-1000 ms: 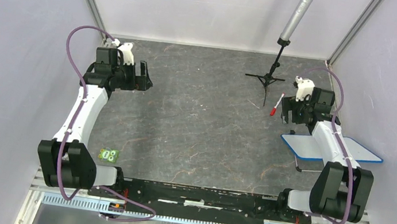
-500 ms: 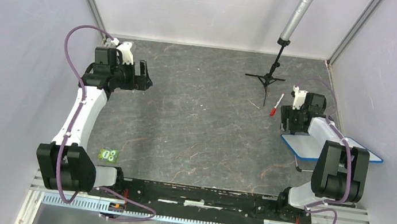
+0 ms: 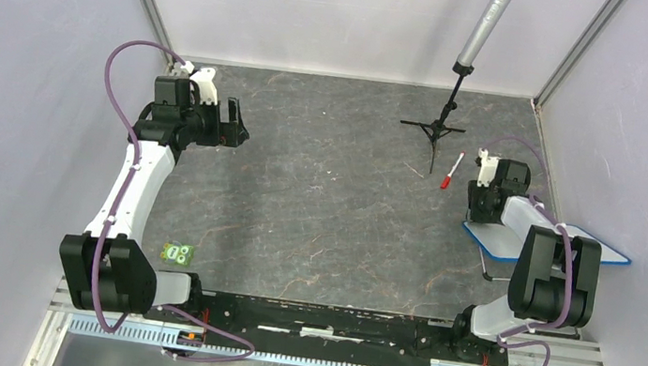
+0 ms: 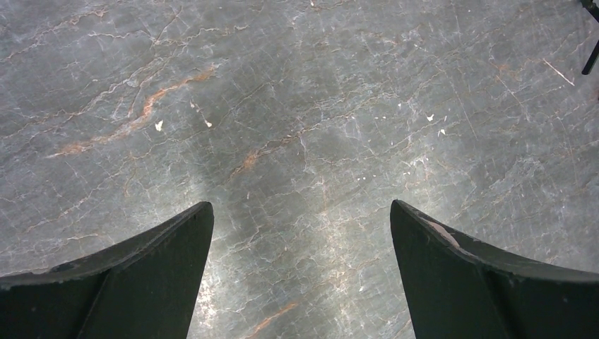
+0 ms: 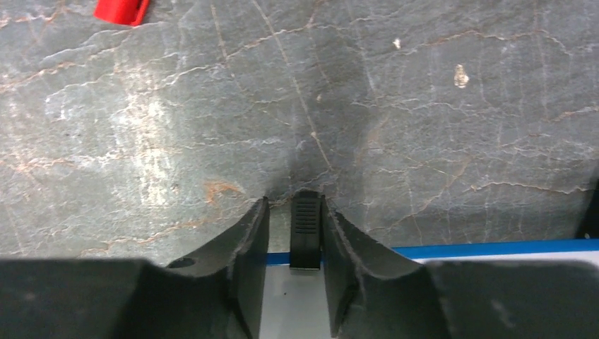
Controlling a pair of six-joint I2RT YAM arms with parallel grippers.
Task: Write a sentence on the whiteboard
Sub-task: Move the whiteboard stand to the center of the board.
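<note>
The whiteboard (image 3: 491, 233), white with a blue rim, lies at the right of the table, mostly under my right arm. My right gripper (image 3: 479, 209) is down at its far left edge. In the right wrist view the jaws (image 5: 295, 203) stand narrow around a black ribbed tab (image 5: 306, 229) on the board's blue rim (image 5: 494, 248). The tab touches the right finger, and a thin gap shows on its left. No sentence shows on the visible board surface. My left gripper (image 3: 235, 126) hangs wide open over bare table at the far left, fingers (image 4: 176, 240) empty.
A red-capped marker (image 3: 450, 172) lies on the table just beyond the board; its cap (image 5: 121, 10) shows at the top of the right wrist view. A black tripod stand (image 3: 436, 130) stands behind it. A small green card (image 3: 176, 253) lies near the left arm's base.
My right gripper has come back and down onto the board's far left edge, and its jaws have narrowed from wide open to close around the black tab. The left arm has not moved.
</note>
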